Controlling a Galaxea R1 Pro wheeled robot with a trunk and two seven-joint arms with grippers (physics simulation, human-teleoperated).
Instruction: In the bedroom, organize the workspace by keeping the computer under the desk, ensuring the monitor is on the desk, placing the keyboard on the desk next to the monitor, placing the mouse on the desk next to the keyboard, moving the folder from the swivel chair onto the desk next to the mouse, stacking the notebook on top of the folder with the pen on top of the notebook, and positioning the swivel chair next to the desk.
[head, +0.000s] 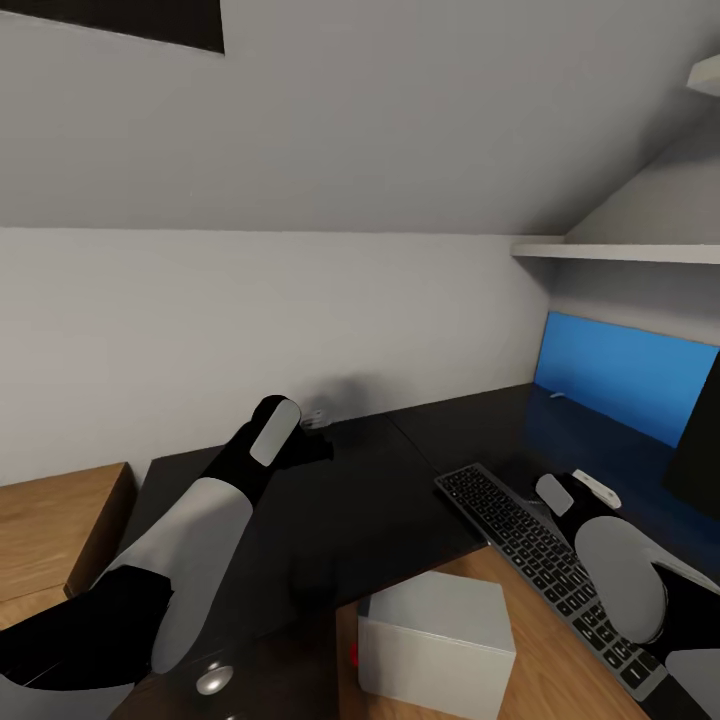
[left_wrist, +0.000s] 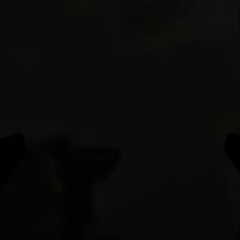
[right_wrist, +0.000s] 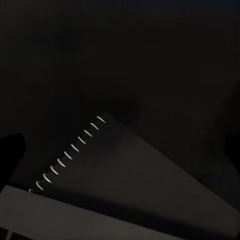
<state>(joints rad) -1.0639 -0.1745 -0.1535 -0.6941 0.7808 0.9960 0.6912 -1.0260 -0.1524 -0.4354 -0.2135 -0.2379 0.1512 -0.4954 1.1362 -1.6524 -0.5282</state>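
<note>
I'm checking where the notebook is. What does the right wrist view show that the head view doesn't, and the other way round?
Right wrist view alone: the notebook, dark grey with a row of white spiral rings along one edge, lying on a dark surface close under the camera.

Head view alone: most of the keyboard, lying over the front edge of the desk, the pale computer on the wooden floor below, the blue wall panel and both arms.

Both: the glossy black desk top and the keyboard's grey edge. Neither view lets me tell whether the right gripper is open.
</note>
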